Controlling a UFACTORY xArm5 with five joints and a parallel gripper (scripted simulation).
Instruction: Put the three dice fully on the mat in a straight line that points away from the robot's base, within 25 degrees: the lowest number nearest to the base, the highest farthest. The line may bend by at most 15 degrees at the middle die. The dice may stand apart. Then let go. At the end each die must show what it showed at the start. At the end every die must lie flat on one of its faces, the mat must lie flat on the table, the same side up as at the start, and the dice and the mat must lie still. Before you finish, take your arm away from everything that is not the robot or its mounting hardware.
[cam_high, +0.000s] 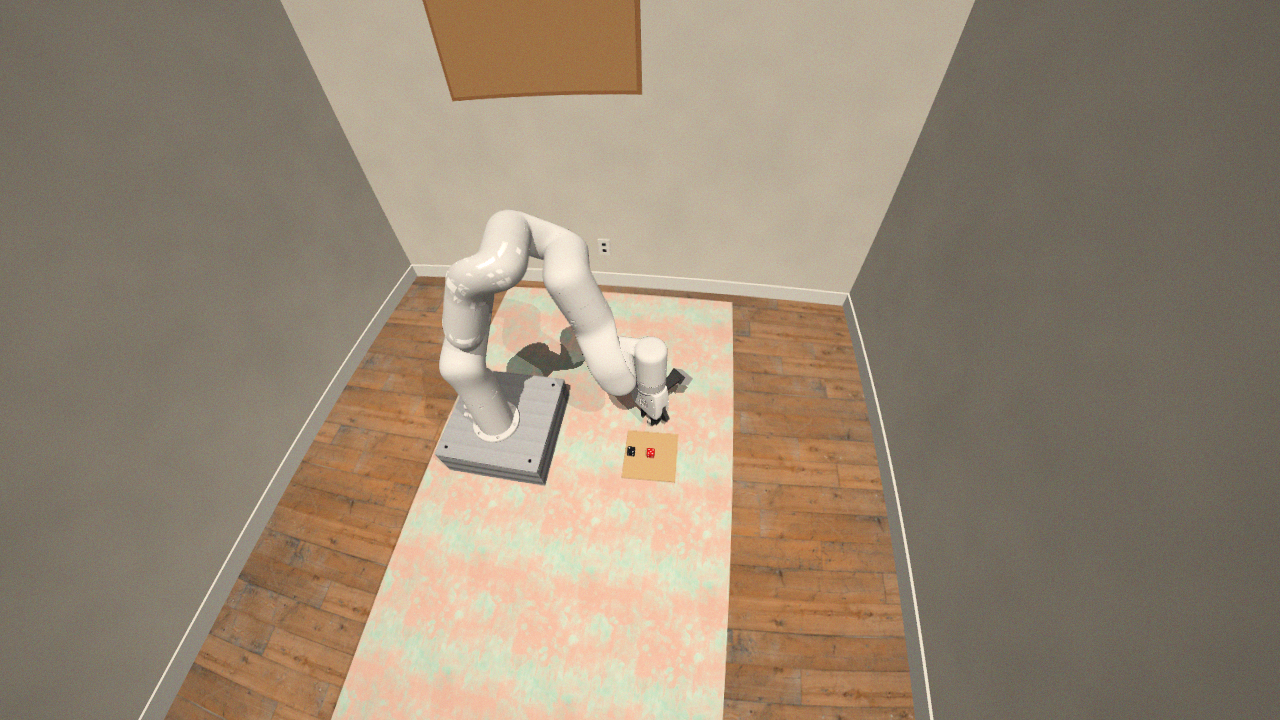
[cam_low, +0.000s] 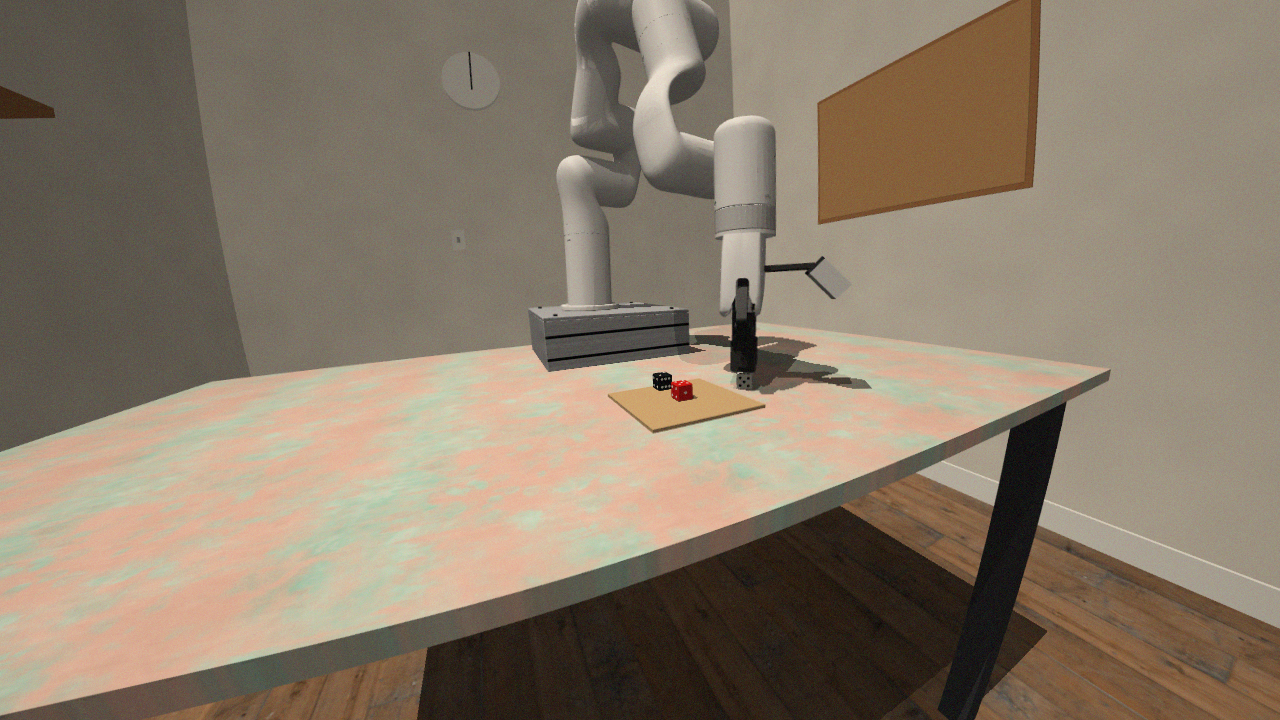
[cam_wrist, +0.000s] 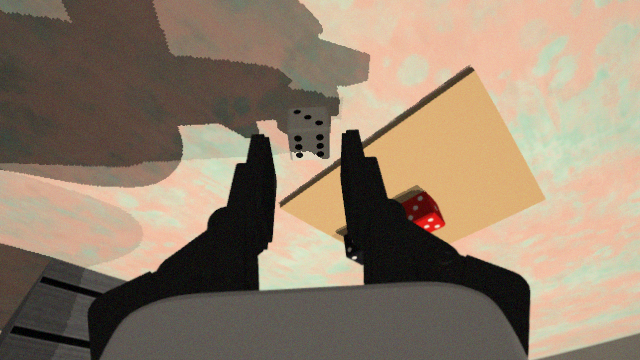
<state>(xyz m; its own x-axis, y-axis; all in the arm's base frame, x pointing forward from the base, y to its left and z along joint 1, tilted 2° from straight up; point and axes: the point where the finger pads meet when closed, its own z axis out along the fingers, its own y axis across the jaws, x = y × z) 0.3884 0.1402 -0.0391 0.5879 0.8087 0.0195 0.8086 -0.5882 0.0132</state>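
Observation:
The grey die (cam_low: 744, 382) (cam_wrist: 309, 142) stands on the table beside the mat, in shadow. In the wrist view its upper face shows six pips. My gripper (cam_high: 656, 420) (cam_low: 743, 368) (cam_wrist: 307, 156) is partly open just above it, with a gap on each side of the die between the fingers. The red die (cam_high: 650, 453) (cam_low: 682, 390) (cam_wrist: 431, 219) sits flat on the tan mat (cam_high: 657, 470) (cam_low: 662, 416) (cam_wrist: 475, 135). The black die (cam_high: 631, 451) (cam_low: 662, 381) (cam_wrist: 354, 253) sits near the mat's edge facing the base; a finger partly hides it in the wrist view.
The robot's grey base block (cam_high: 501, 447) (cam_low: 608, 338) stands on the table (cam_high: 572, 573) (cam_low: 402, 501), on the black die's side of the mat. The wrist camera (cam_low: 827, 276) sticks out from the gripper, away from the mat. The arm's shadow falls around the grey die.

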